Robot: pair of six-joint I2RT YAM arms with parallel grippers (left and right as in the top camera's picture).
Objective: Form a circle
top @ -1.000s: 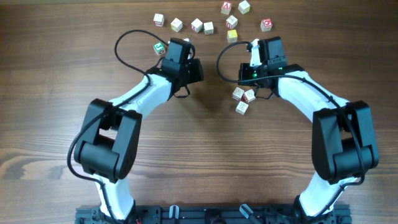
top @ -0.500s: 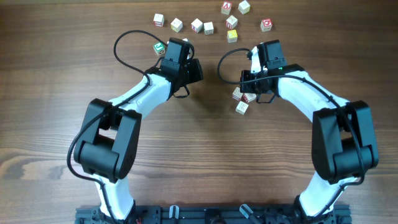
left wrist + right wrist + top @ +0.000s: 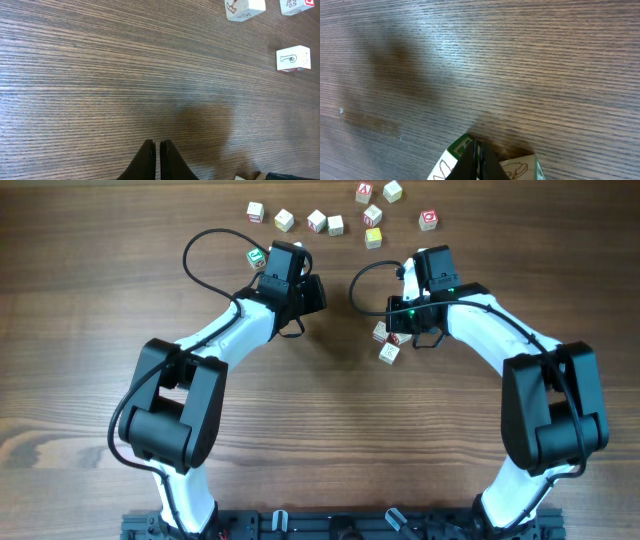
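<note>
Wooden table (image 3: 80,360) carried everything; your left gripper (image 3: 156,150) hung pinched shut, empty, over bare grain; your right gripper (image 3: 476,152), tips pressed together and holding nothing, looked to be nudging the small cluster of cubes near table centre; barely begun, I'd judge; next you needed the loose cubes (image 3: 316,220) along the far edge.

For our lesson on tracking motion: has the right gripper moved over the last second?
Yes. The right gripper has slid down the overhead picture, towards the robot's base, and now sits closer to the lowest cube, which stayed put.
</note>
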